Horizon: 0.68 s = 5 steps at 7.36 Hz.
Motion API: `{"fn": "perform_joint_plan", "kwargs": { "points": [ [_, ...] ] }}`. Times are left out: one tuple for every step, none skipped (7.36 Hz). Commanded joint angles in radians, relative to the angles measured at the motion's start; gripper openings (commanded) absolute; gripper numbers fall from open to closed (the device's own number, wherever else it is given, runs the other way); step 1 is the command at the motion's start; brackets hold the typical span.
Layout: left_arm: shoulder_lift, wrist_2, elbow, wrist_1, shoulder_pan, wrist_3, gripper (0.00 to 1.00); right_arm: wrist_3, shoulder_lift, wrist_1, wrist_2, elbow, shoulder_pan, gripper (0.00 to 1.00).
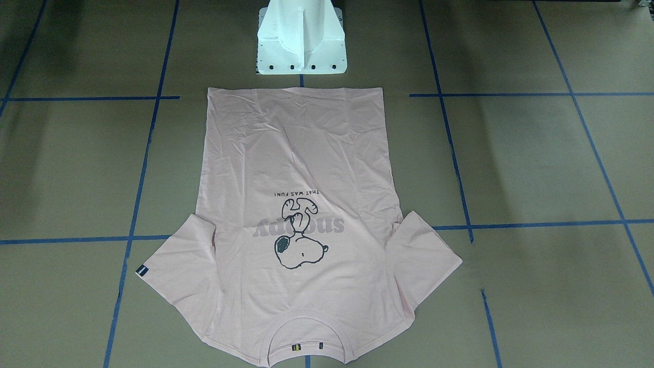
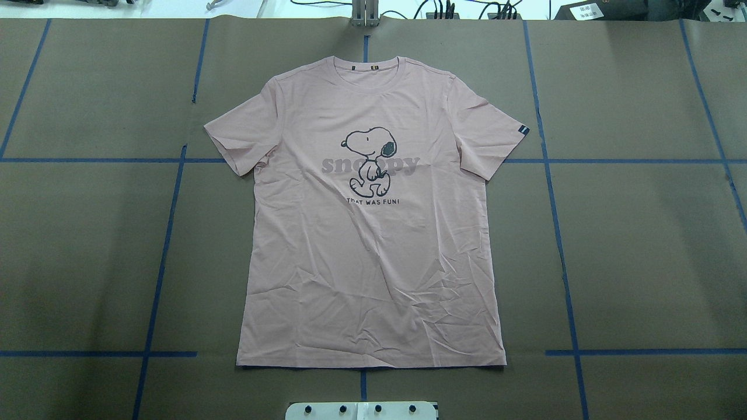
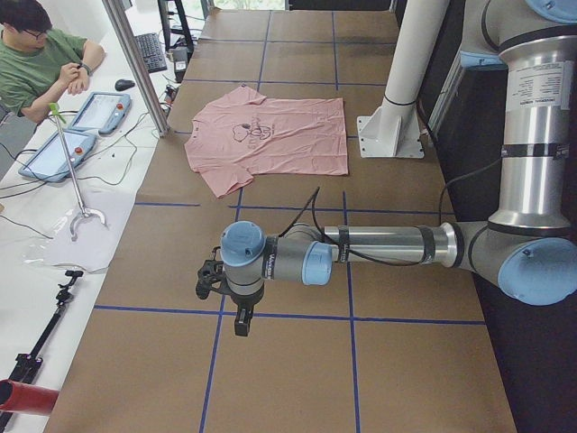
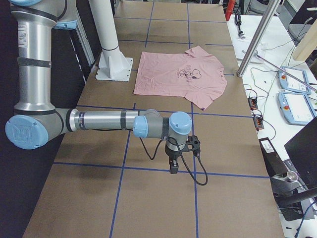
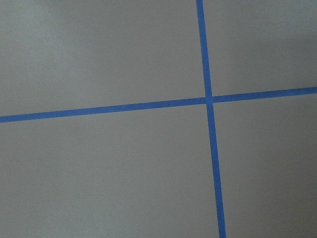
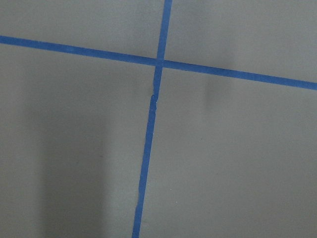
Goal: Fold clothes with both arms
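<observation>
The left arm [image 3: 379, 248] hangs over bare counter [image 2: 87, 233], well apart from the T-shirt [image 2: 373, 251]. Only a side view shows the left fingers [image 3: 242, 321], so I cannot tell whether they are apart or together. The same goes for the right fingers [image 4: 173, 167]. Both arms have a long reach in, so the likely fault is a mismatched grasp. If one side catches cloth sooner or higher than the other, the fold line probably skews. The thin knit also invites a pinch of the top layer alone, or a snag on the brown covering beneath. The near hem [image 2: 373, 366] lies just beside the white pedestal [image 1: 301, 41], which could cramp a low approach there. The shirt lies flat and face up at the counter's middle, collar [image 2: 366, 60] far from the robot. Its left sleeve [image 2: 239, 137] is spread out, and the dog print [image 2: 369, 160] sits centred over grey lettering. Creases [image 2: 443, 291] crowd the lower right and may get pressed in. The right sleeve [image 2: 487, 137] carries a small black tag [image 2: 524, 130].
</observation>
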Motion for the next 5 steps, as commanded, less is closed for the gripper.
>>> {"fn": "perform_joint_plan", "kwargs": {
  "points": [
    [-0.001, -0.003, -0.007, -0.003, 0.000, 0.000, 1.00, 0.002, 0.000, 0.000, 0.001, 0.007, 0.000, 1.00],
    [-0.001, -0.003, -0.008, -0.010, 0.000, 0.000, 1.00, 0.002, 0.002, 0.002, 0.003, 0.009, 0.000, 1.00],
    [-0.001, -0.002, -0.008, -0.026, 0.003, 0.000, 1.00, 0.002, 0.003, 0.002, 0.003, 0.028, -0.001, 1.00],
    [-0.001, 0.003, -0.002, -0.077, 0.005, -0.004, 1.00, 0.007, 0.020, 0.002, 0.001, 0.033, -0.003, 1.00],
    [-0.002, 0.004, -0.005, -0.089, 0.009, -0.007, 1.00, 0.008, 0.032, 0.002, 0.001, 0.033, -0.005, 1.00]
  ]
}}
